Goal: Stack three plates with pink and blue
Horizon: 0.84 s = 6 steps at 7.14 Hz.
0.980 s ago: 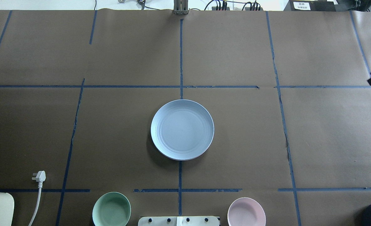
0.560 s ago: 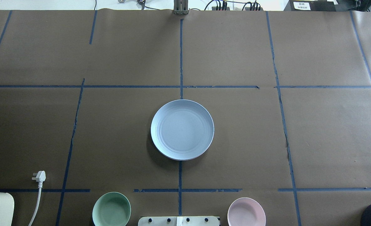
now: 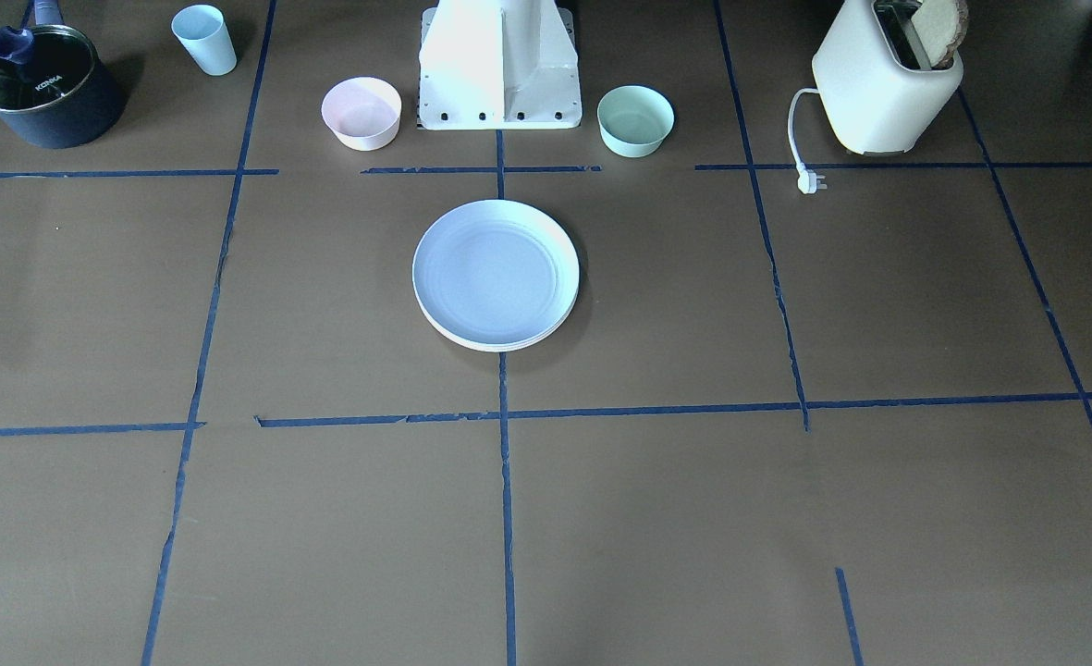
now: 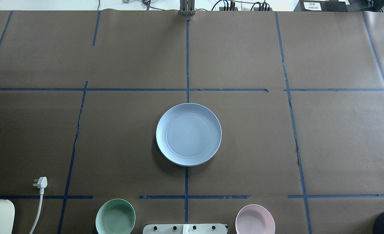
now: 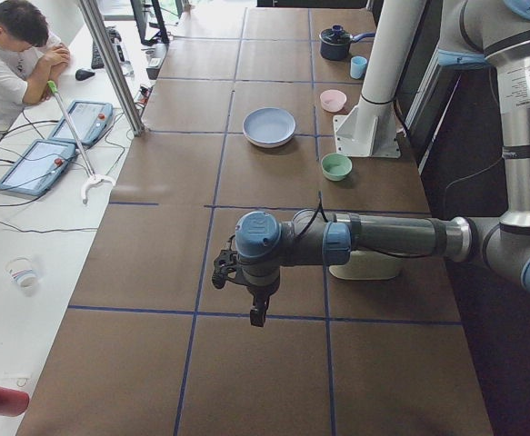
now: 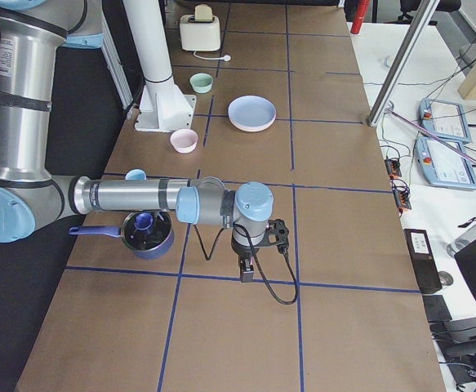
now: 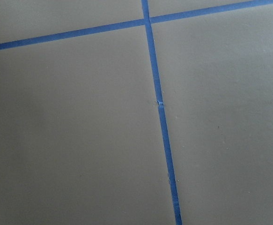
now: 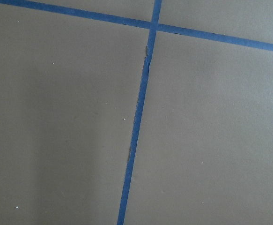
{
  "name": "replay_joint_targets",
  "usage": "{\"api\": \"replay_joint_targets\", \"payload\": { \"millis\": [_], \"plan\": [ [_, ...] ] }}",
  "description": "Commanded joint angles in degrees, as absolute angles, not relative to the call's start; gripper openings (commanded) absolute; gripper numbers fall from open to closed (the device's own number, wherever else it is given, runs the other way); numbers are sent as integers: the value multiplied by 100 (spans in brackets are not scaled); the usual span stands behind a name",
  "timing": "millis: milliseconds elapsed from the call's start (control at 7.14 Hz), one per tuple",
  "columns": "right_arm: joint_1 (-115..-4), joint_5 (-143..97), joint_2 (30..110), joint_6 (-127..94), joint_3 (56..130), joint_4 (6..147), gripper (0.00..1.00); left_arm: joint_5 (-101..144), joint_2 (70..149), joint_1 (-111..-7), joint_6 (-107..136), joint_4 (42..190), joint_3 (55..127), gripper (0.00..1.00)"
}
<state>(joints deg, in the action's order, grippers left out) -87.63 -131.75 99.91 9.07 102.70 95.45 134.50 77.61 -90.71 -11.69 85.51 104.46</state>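
Three plates (image 4: 188, 134) probably sit stacked mid-frame; right gripper (image 6: 246, 276) has left the overhead's right edge; its opening, and left gripper's, I cannot tell.

Brown matt paper, faintly creased, covers the table (image 4: 244, 58), ruled with blue tape (image 4: 187, 58) that is frayed and split in places. At the middle the blue plate (image 4: 188, 134) looks matt and smooth, faintly ringed, with the rim of a cream plate (image 3: 501, 347) beneath it. Along the robot-side edge the pink bowl (image 3: 361, 111) and mint bowl (image 3: 635, 118) are equally matt, the toaster (image 3: 878, 102) smooth satin, the pot (image 3: 55, 125) dark and glossy. The left arm (image 5: 392, 238) and right arm (image 6: 131, 194) are brushed silver metal.
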Motion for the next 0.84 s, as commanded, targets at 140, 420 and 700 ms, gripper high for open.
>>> {"api": "replay_joint_targets", "payload": {
  "millis": [140, 420, 700],
  "plan": [
    [-8763, -13253, 10019, 914, 10266, 9545, 100, 13447, 7717, -9070, -1169, 8552, 10459, 100],
    [-8763, -13324, 10037, 914, 10266, 9545, 100, 13447, 7717, -9070, -1160, 8552, 10459, 100],
    [-8763, -13333, 10037, 914, 10266, 9545, 100, 13447, 7717, -9070, -1160, 8552, 10459, 100]
  ]
}}
